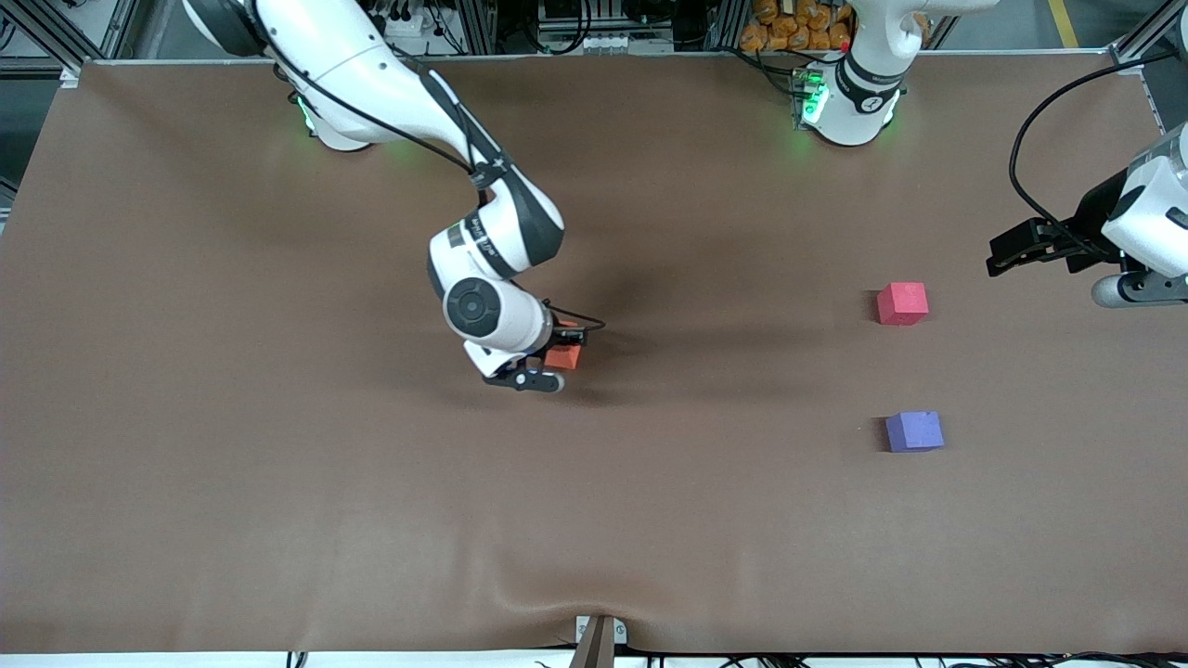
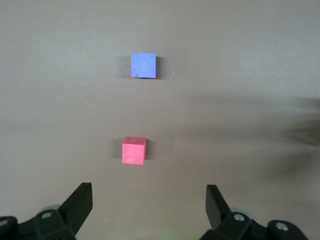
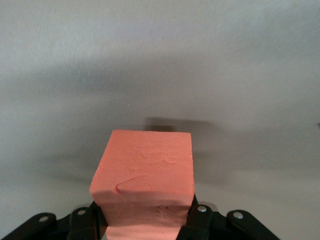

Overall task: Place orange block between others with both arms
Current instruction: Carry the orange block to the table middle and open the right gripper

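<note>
Right hand (image 1: 549, 357), clamped on the orange block (image 1: 562, 356), held over mid-tabletop (image 1: 232, 464), bare cloth on all sides of it. Left hand (image 2: 149, 202), fingers spread wide and empty, hangs over the tabletop edge at the left arm's end; pinkish-red cube (image 1: 902, 303) lies nearest it, purple cube (image 1: 914, 431) past that, a free gap between them.

The front view looks down from high up, facing both robots. Each wrist view looks down closely. Front and left wrist views share the red cube (image 1: 902, 303) (image 2: 134, 150).
</note>
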Controlling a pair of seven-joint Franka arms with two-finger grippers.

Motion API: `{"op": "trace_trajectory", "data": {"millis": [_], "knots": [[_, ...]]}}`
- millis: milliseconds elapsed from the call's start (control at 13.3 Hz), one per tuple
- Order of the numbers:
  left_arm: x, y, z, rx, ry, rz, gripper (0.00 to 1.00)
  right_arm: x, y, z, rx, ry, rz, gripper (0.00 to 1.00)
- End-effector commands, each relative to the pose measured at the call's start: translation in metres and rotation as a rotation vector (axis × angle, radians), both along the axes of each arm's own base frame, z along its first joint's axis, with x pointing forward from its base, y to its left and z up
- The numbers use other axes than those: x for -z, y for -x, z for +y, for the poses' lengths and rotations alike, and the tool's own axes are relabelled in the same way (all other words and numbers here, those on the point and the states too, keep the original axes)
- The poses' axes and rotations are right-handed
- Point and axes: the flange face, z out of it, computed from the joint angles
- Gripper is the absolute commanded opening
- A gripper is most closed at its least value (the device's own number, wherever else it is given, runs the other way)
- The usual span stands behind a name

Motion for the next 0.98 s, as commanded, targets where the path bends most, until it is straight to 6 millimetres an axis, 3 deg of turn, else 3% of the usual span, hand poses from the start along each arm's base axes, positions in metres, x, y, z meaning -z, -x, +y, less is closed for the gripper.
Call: {"op": "trace_trajectory", "data": {"millis": [0, 151, 226, 301, 528, 678, 904], "knots": [[-0.006, 0.0, 0.007, -0.003, 0.003, -0.014, 1.0, 0.011, 0.003, 0.017, 0.003, -0.016, -0.01, 0.0], [-0.006, 0.0, 0.008, -0.004, 0.003, -0.014, 1.0, 0.017, 0.007, 0.025, -0.014, -0.016, -0.038, 0.0], [-0.006, 0.0, 0.008, -0.004, 0.003, -0.014, 1.0, 0.017, 0.007, 0.025, -0.028, -0.011, -0.048, 0.35], [-0.006, 0.0, 0.007, -0.003, 0.003, -0.014, 1.0, 0.014, 0.006, 0.025, -0.052, 0.01, -0.07, 0.99], [-0.001, -0.003, 0.001, 0.002, 0.003, -0.009, 1.0, -0.007, 0.002, 0.024, -0.12, 0.057, -0.134, 1.0], [0.003, -0.007, -0.003, 0.003, 0.002, -0.007, 1.0, -0.044, -0.006, 0.013, -0.113, 0.055, -0.141, 1.0], [0.015, -0.014, -0.02, 0.016, 0.001, -0.001, 1.0, -0.114, -0.032, -0.04, -0.098, 0.065, -0.138, 1.0]]}}
